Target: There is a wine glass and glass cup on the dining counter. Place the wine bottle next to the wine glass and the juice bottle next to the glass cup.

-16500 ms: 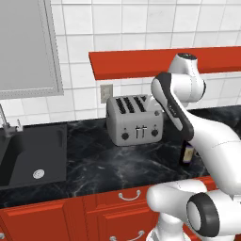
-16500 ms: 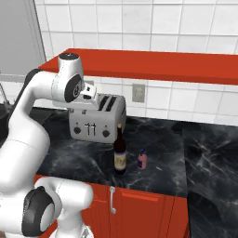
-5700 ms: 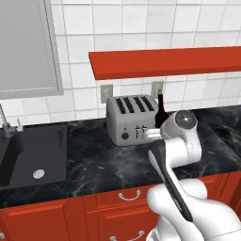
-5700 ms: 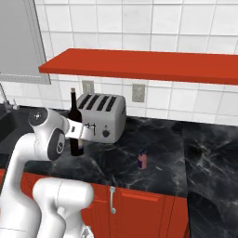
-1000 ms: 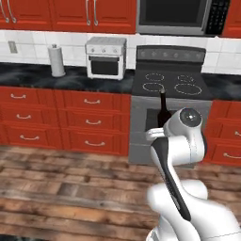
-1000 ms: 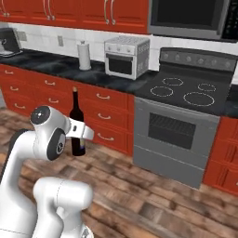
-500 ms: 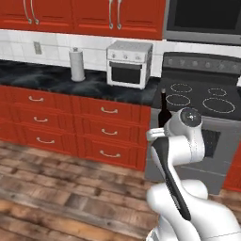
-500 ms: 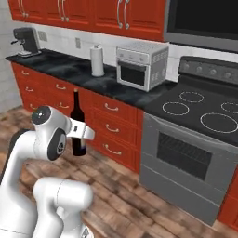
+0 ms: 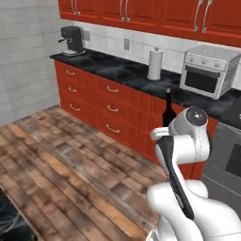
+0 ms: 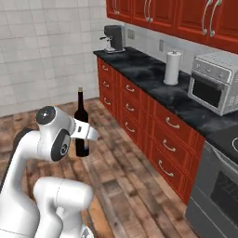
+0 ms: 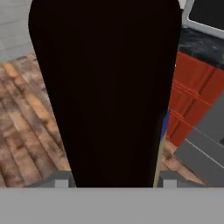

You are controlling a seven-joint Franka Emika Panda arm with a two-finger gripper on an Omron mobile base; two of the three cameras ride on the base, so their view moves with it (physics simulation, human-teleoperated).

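Dark, almost black glass fills the hand view: the tall wine bottle (image 11: 105,87) with its long thin neck stands upright in the gripper (image 10: 86,132), whose jaws sit partly spread and clamped around the bottle's smooth round body. In the right base view the bottle (image 10: 82,125) rises beside the white arm's rounded wrist, its dark cap uppermost; in the left base view only its neck and shoulder (image 9: 168,110) show above the arm's glossy white shell (the lower body is hidden behind it).

Around it runs a black, white-veined marble counter (image 10: 153,81) over red drawer fronts (image 10: 160,132) with small silver handles. On the counter stand a black coffee machine (image 10: 114,38) at the far end, a white paper-towel roll (image 10: 172,67) on an upright holder, and a boxy silver toaster oven (image 10: 216,83) with a dark glass door. Red upper cabinets (image 10: 186,16) hang above. A grey oven front (image 10: 216,200) sits at 4 o'clock in the right base view.

Brown wood-plank floor (image 9: 61,155) lies open toward 9 o'clock, reaching a pale tiled wall (image 10: 46,51). The drawer fronts stand near the bottle at 3 o'clock, apart from it.
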